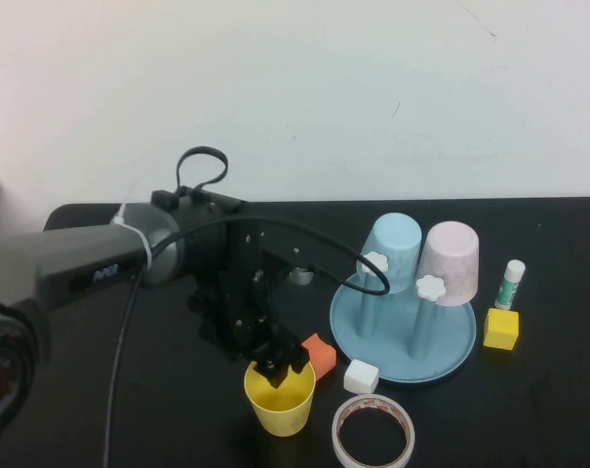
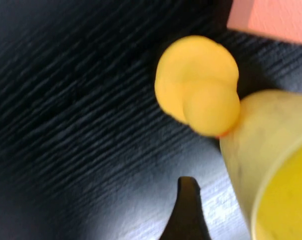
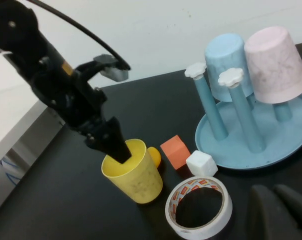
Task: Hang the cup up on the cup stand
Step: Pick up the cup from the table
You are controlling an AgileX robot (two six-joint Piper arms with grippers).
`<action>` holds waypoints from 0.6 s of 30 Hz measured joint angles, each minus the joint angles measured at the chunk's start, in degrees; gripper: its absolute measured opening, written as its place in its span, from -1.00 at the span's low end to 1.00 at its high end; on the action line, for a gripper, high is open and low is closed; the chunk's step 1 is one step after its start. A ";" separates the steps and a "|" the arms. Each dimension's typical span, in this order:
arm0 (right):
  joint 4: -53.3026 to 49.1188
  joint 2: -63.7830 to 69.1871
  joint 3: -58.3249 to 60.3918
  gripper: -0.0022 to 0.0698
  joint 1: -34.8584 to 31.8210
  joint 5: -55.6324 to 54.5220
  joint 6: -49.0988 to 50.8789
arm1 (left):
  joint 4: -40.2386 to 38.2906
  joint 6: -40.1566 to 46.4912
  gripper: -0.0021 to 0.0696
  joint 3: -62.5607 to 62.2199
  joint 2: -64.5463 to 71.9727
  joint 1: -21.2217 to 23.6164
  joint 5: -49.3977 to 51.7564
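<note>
The yellow cup [image 1: 280, 398] stands upright on the black table, in front of and to the left of the cup stand [image 1: 451, 353]. My left gripper [image 1: 280, 363] is at its rim, open, with one finger inside the cup and one finger [image 2: 188, 202] outside, a gap from the wall [image 2: 270, 165]. The right wrist view shows the same straddle [image 3: 113, 145]. The stand has a light blue cup [image 1: 394, 249] and a pale pink cup [image 1: 451, 261] upside down on its back posts; two front posts with white knobs [image 1: 374, 263] are bare. My right gripper [image 3: 278, 210] is shut, near the front edge.
A white tape roll [image 1: 373, 432] lies right of the yellow cup. An orange block [image 1: 320, 353] and a white cube [image 1: 361, 376] sit between cup and stand. A small yellow round thing [image 3: 153, 156] lies behind the cup. A yellow cube [image 1: 500, 329] and glue stick [image 1: 510, 284] are at the right.
</note>
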 joint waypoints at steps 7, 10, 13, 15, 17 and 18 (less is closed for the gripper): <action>0.00 0.00 0.00 -0.94 0.00 0.09 -0.51 | -0.29 -1.06 0.13 -0.10 3.77 0.00 -0.89; 0.00 0.00 0.00 -0.94 0.00 0.09 -0.84 | -0.29 -1.06 -0.33 -0.10 4.44 0.00 -0.89; 0.00 0.00 0.00 -0.94 0.00 0.09 -0.93 | -0.29 -1.06 -0.75 -0.10 4.56 0.00 -0.98; 0.00 0.00 0.00 -0.94 0.00 0.09 -1.20 | -0.29 -1.06 -0.86 -0.10 4.66 0.00 -0.84; 0.00 0.00 0.00 -0.94 0.00 0.09 -1.43 | -0.42 -0.67 -0.90 -0.10 4.49 0.00 -0.05; 0.00 0.00 0.00 -0.94 0.00 0.09 -1.56 | -0.42 -0.56 -0.92 -0.10 4.13 0.00 0.59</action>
